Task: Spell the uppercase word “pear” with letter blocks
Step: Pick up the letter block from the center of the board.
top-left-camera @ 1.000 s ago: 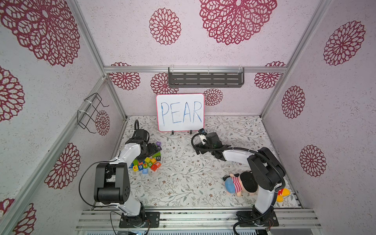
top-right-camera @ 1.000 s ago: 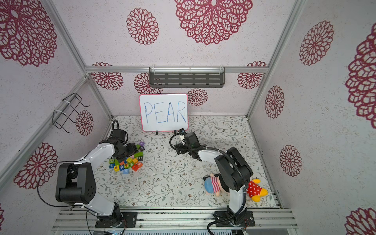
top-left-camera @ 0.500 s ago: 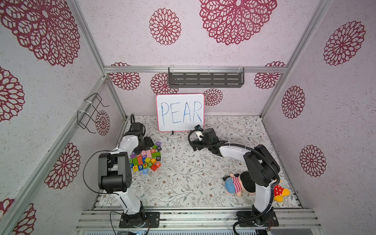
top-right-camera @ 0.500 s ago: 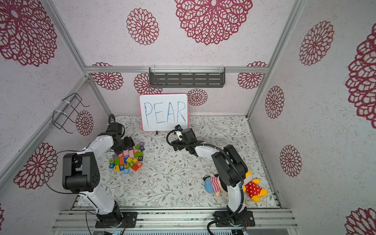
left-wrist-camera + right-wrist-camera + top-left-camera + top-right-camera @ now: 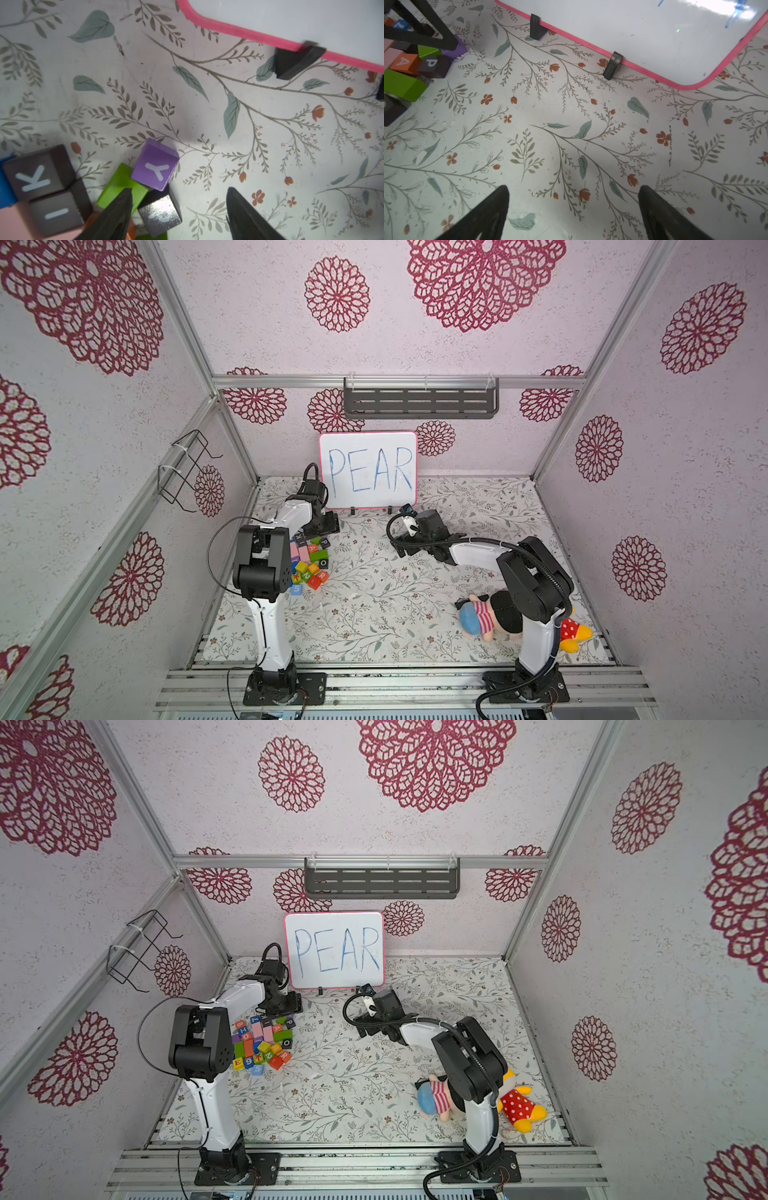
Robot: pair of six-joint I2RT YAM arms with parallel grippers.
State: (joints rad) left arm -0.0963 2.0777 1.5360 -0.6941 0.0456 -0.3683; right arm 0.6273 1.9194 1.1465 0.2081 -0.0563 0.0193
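Note:
The letter blocks lie in a heap at the left of the floor. The right wrist view shows a black block with a white P beside an orange A block. In a top view I read a yellow E and an orange-red R at the heap's near edge. My left gripper is open at the heap's far end. The glossy black block sits between its fingers, close to one finger and well apart from the other. My right gripper hangs open over bare floor.
The whiteboard with "PEAR" stands on black feet just behind my left gripper. A purple Y block, a green block and dark K and I blocks crowd the black one. A plush doll lies near the right arm's base.
My left arm has swung from over the heap to its far end by the whiteboard's corner. My right gripper has barely moved.

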